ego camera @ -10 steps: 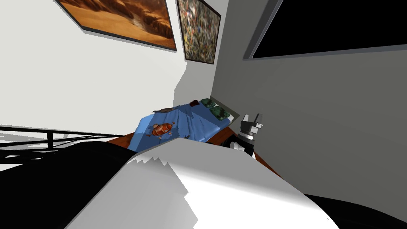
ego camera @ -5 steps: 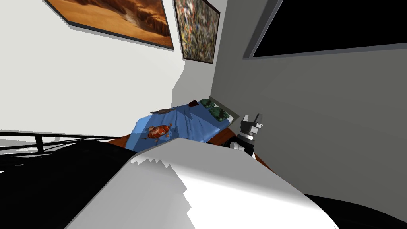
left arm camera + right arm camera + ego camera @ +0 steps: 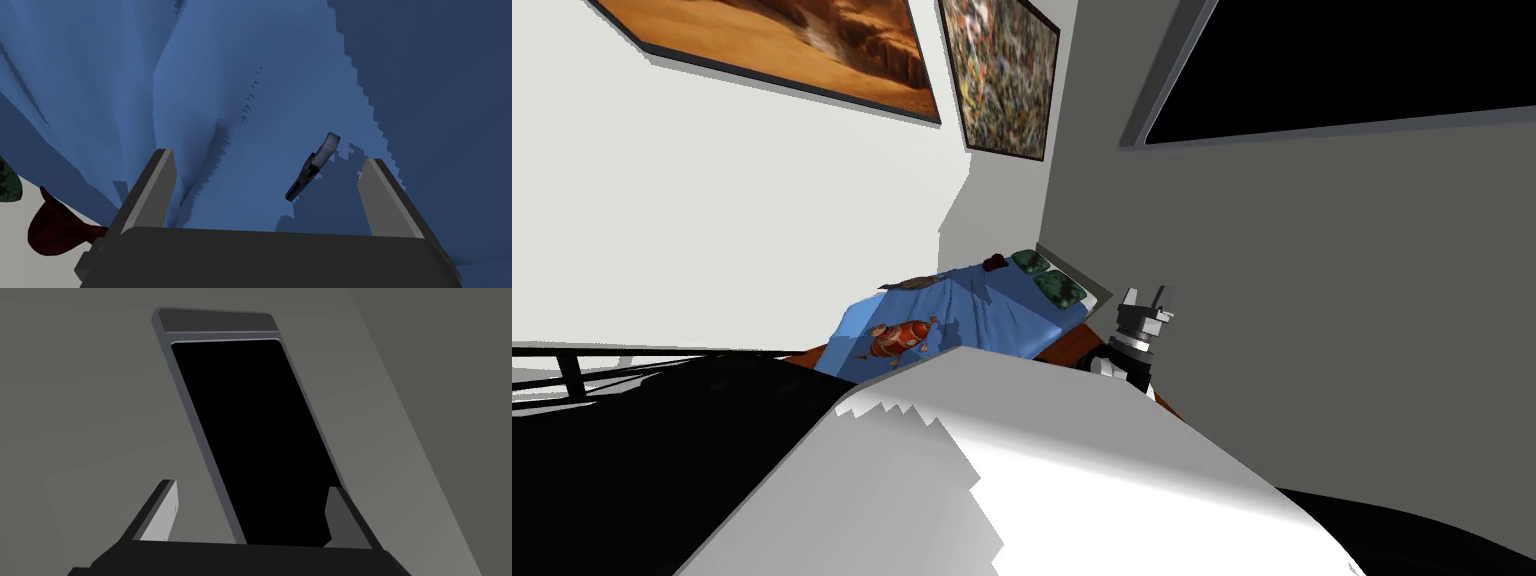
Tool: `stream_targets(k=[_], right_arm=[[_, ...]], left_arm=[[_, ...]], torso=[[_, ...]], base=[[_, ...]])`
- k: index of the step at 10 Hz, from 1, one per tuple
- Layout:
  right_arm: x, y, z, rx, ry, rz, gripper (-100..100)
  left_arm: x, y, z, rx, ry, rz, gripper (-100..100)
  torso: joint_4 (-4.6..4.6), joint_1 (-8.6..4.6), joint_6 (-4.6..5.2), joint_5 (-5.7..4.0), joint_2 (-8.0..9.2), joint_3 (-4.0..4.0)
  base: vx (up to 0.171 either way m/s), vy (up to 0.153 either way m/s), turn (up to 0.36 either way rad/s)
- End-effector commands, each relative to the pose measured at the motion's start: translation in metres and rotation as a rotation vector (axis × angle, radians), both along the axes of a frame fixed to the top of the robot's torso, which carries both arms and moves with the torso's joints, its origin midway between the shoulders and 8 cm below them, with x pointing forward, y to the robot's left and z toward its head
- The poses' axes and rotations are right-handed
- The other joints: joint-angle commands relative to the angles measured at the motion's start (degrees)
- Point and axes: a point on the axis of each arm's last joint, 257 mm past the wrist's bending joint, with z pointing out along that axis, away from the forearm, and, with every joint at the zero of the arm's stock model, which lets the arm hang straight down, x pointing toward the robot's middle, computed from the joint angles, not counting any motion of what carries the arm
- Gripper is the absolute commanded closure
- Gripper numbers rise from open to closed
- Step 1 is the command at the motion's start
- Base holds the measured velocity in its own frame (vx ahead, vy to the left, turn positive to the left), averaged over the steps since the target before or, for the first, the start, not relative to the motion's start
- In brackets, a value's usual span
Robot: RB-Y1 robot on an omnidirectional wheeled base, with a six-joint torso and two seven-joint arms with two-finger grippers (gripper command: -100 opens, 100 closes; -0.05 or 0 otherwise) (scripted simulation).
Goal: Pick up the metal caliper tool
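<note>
Left wrist view: left gripper (image 3: 268,157), jaws spread, hangs over the blue bedcover (image 3: 250,75) with the dark caliper (image 3: 312,167) lying on it between them, apparently lined up for a grasp, while the right gripper (image 3: 1146,294), likewise unclenched, idles beside that cover.

I see a blue bed (image 3: 992,310). On it lie a small grey tool (image 3: 312,167), an orange thing (image 3: 897,338) and green pillows (image 3: 1052,281).
</note>
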Motion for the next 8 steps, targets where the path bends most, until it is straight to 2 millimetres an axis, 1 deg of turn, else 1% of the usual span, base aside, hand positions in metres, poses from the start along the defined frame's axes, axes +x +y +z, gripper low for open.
stream_targets(k=[1, 2, 5, 6, 7, 8], right_arm=[[0.000, 0.000, 0.000, 0.000, 0.000, 0.000, 0], [0.000, 0.000, 0.000, 0.000, 0.000, 0.000, 0], [0.000, 0.000, 0.000, 0.000, 0.000, 0.000, 0], [0.000, 0.000, 0.000, 0.000, 0.000, 0.000, 0], [0.000, 0.000, 0.000, 0.000, 0.000, 0.000, 0], [0.000, 0.000, 0.000, 0.000, 0.000, 0.000, 0]], left_arm=[[-0.022, 0.017, -0.010, 0.047, 0.058, -0.041, -100], [-0.024, 0.019, -0.011, 0.050, 0.064, -0.040, -100], [-0.060, 0.057, -0.023, 0.132, 0.162, -0.100, -100], [-0.060, 0.057, -0.023, 0.132, 0.162, -0.100, -100], [-0.069, 0.069, -0.025, 0.155, 0.189, -0.116, -100], [-0.069, 0.069, -0.025, 0.155, 0.189, -0.116, -100]], torso=[[0.00, 0.00, 0.00, 0.00, 0.00, 0.00], [0.00, -0.01, 0.01, 0.00, -0.04, -0.02], [0.01, 0.03, 0.01, 0.00, 0.07, 0.03], [0.00, -0.04, -0.01, -0.01, 0.03, 0.01], [0.01, 0.02, -0.01, 0.00, 0.07, 0.03], [0.03, 0.06, 0.00, 0.01, 0.16, 0.08]], base=[[0.114, -0.046, -0.041], [0.108, -0.082, -0.009], [0.092, -0.052, -0.022], [0.083, -0.035, 0.002], [0.055, -0.026, -0.016], [0.030, -0.018, -0.010]])
